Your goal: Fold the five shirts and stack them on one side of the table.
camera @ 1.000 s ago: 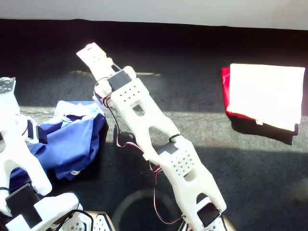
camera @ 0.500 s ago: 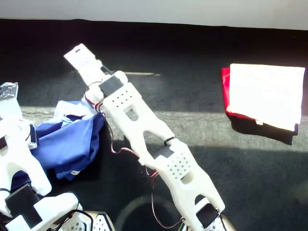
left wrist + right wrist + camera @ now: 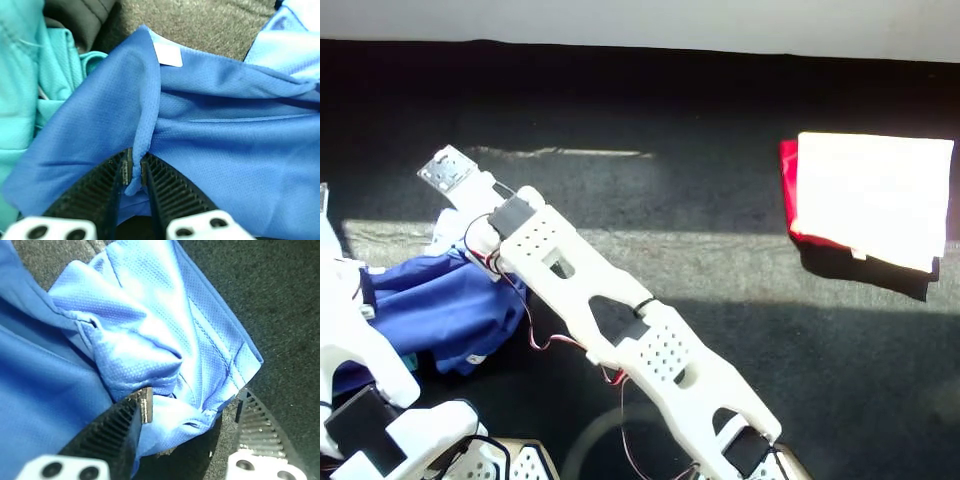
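I see the blue shirt (image 3: pixel 440 310) crumpled at the worktop's (image 3: pixel 720 120) 8 o'clock | left fingers (image 3: pixel 125 175) pinched tight on one fold, teal shirt (image 3: pixel 20 75) just beside | right fingers (image 3: pixel 131 421) wide around its bunched edge | folded stack (image 3: pixel 870 195) at 2 o'clock

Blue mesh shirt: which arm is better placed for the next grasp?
Right. The right gripper is open, straddling a bunched hem corner of the blue mesh shirt; the left gripper is shut on another fold.

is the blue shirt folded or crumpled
Crumpled: the blue shirt lies bunched in uneven creases, the left gripper shut on one ridge.
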Controlling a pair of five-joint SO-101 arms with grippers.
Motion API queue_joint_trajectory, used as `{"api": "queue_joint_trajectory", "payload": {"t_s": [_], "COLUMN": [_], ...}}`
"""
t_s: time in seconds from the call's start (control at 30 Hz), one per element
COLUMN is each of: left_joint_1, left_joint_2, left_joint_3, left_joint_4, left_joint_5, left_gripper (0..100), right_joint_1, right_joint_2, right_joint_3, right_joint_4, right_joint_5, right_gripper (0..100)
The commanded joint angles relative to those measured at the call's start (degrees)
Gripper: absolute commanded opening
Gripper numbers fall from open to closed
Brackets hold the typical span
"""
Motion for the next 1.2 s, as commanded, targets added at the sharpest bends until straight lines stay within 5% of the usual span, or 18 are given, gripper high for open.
{"api": "queue_joint_trajectory", "payload": {"t_s": [0.0,0.1,0.2,0.5,0.87,1.17], "left_joint_1": [-0.4,-0.4,-0.2,4.0,27.6,41.8], "left_joint_2": [-0.8,-0.8,-0.8,-0.8,-0.7,-0.2], "left_joint_3": [-2.4,-2.4,-2.9,-18.7,-44.3,-48.9], "left_joint_4": [0.6,0.6,1.9,18.5,30.2,33.6], "left_joint_5": [-0.5,-0.5,-0.5,-0.4,6.2,8.5], "left_gripper": [1,1,1,1,1,1], "right_joint_1": [-1.0,-1.0,0.0,11.7,32.0,35.1], "right_joint_2": [-0.3,0.1,0.1,-4.3,-11.6,-16.7], "right_joint_3": [-2.7,-2.1,-2.5,-15.4,-34.9,-36.5], "right_joint_4": [-0.9,-1.9,-3.6,1.9,20.4,26.1], "right_joint_5": [-0.1,0.0,-0.1,-0.2,5.6,8.2], "right_gripper": [26.6,19.5,0.0,0.7,0.7,0.7]}}
